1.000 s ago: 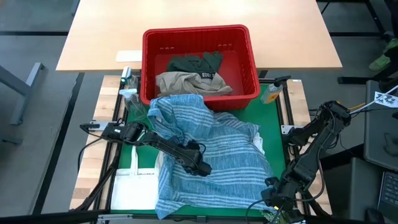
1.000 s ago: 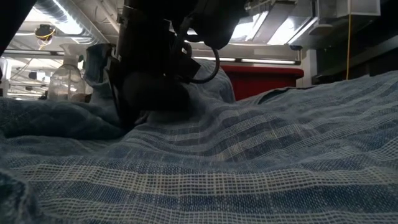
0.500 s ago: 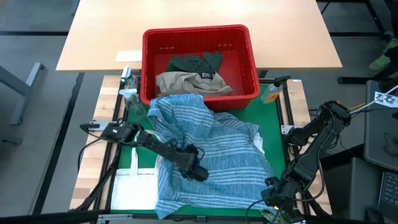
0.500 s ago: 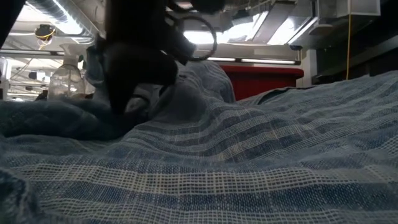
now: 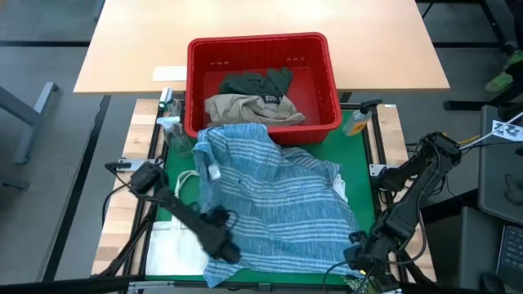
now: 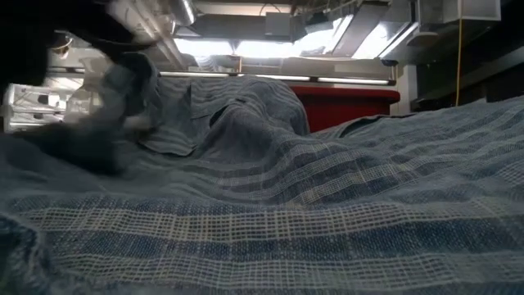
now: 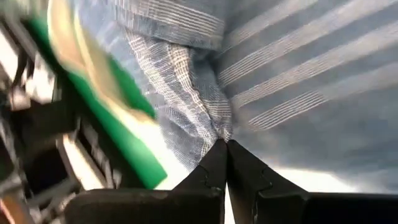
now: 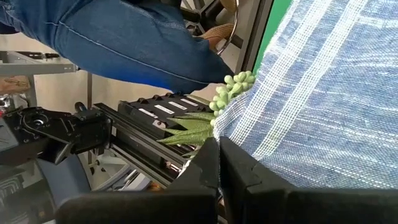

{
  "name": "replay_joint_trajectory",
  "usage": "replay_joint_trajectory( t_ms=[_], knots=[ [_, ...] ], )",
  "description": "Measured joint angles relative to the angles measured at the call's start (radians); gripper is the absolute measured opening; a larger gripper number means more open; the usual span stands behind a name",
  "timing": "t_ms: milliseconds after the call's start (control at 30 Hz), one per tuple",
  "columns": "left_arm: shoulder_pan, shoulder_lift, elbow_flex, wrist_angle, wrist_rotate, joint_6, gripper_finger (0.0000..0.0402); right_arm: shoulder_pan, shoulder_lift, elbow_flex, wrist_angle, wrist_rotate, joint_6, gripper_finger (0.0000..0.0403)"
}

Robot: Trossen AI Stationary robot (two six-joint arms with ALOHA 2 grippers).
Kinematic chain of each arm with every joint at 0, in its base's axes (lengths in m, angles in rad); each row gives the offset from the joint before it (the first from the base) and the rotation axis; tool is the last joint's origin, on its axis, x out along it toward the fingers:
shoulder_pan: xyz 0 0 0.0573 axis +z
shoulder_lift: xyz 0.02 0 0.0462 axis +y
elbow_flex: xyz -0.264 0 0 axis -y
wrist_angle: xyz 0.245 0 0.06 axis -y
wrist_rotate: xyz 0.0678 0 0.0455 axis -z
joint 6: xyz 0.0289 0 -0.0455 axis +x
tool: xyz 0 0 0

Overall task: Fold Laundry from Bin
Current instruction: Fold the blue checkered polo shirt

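A blue-and-white striped shirt (image 5: 274,208) lies spread over the green mat (image 5: 176,175) on the worktop, its upper end draped against the front wall of the red slotted bin (image 5: 263,51). Inside the bin lie a beige garment (image 5: 245,108) and, behind it, a dark green garment (image 5: 257,82).

The left gripper (image 5: 219,242) sits at the shirt's edge farthest from the bin, on the left side. Its fingers (image 7: 214,168) are pressed together, pinching a gathered fold of the striped cloth right at their tips. Beside that edge lies a flat white tote bag (image 5: 176,241).

The right gripper (image 5: 359,249) rests at the shirt's right corner, away from the bin. Its fingers (image 8: 208,165) are closed, tips meeting at the shirt's hem; whether they hold cloth cannot be told.
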Motion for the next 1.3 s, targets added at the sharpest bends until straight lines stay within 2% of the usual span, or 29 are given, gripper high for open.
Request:
replay_joint_trajectory(
  t_ms=[167, 400, 500, 733, 1133, 1300],
  knots=[
    [-0.081, -0.068, -0.104, -0.003, 0.095, -0.201, 0.0, 0.0, 0.0, 0.0, 0.0, 0.0, 0.0, 0.0],
    [-0.175, -0.068, -0.15, 0.003, 0.281, -0.285, 0.0, 0.0, 0.0, 0.0, 0.0, 0.0, 0.0, 0.0],
    [-0.213, -0.068, -0.159, 0.002, 0.313, -0.334, 0.0, 0.0, 0.0, 0.0, 0.0, 0.0, 0.0, 0.0],
    [-0.262, -0.068, -0.165, 0.003, 0.273, -0.471, 0.0007, 0.0, 0.0, 0.0, 0.0, 0.0, 0.0, 0.0],
    [-0.246, -0.068, -0.162, 0.003, 0.275, -0.55, 0.0106, 0.0, 0.0, 0.0, 0.0, -0.001, 0.0, 0.0],
    [-0.239, -0.067, -0.082, 0.002, 0.164, -0.517, 0.0118, 0.0, 0.0, 0.0, -0.001, -0.002, 0.009, 0.0]
  ],
)
